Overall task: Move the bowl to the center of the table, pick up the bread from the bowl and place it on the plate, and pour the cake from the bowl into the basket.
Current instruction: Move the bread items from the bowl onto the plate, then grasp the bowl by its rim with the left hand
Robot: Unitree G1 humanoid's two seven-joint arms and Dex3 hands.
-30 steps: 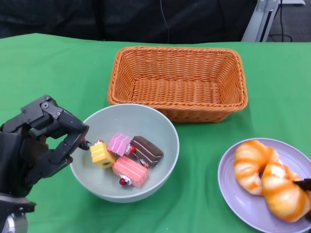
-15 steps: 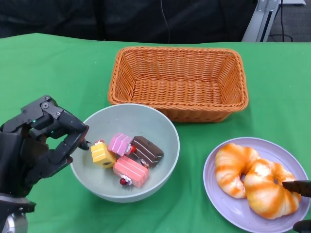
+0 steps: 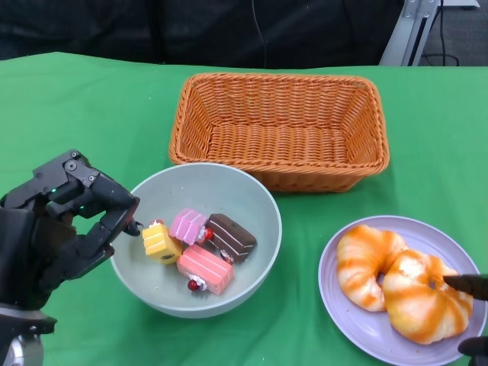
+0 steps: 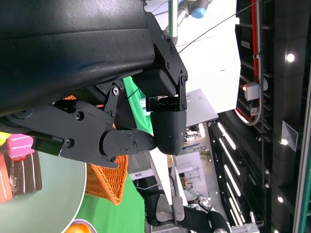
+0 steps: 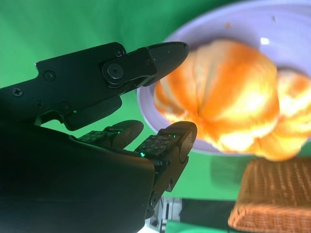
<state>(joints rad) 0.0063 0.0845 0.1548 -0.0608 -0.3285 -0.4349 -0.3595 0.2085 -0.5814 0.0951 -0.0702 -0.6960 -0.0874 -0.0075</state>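
**Supervisor:** What do you have on the left side?

**Operator:** My left hand (image 3: 65,221) is hovering above the left rim of the pale green bowl (image 3: 252,200), thumb and fingers closed on nothing. The bowl sits on the green table (image 3: 91,107), just in front of the wicker basket (image 3: 280,126), with its far rim close to the basket's near wall. Inside I see four cake pieces: a yellow cake (image 3: 159,242), a pink cake (image 3: 187,226), a chocolate cake (image 3: 231,237) and a larger pink cake with a red cherry (image 3: 204,269), all bunched together at the bottom.

**Supervisor:** And the bread?

**Operator:** The bread (image 3: 400,282), two glazed orange twists, lies on the purple plate (image 3: 339,301) at the near right, well apart from the bowl.

**Supervisor:** Is the right hand holding it?

**Operator:** No. In the head view only the tips of my right hand (image 3: 473,316) show at the right edge, one finger just over the bread's right end. From the right wrist camera the fingers (image 5: 165,51) are spread apart with nothing between them, hovering beside the bread (image 5: 228,104); I cannot tell whether a tip touches it.
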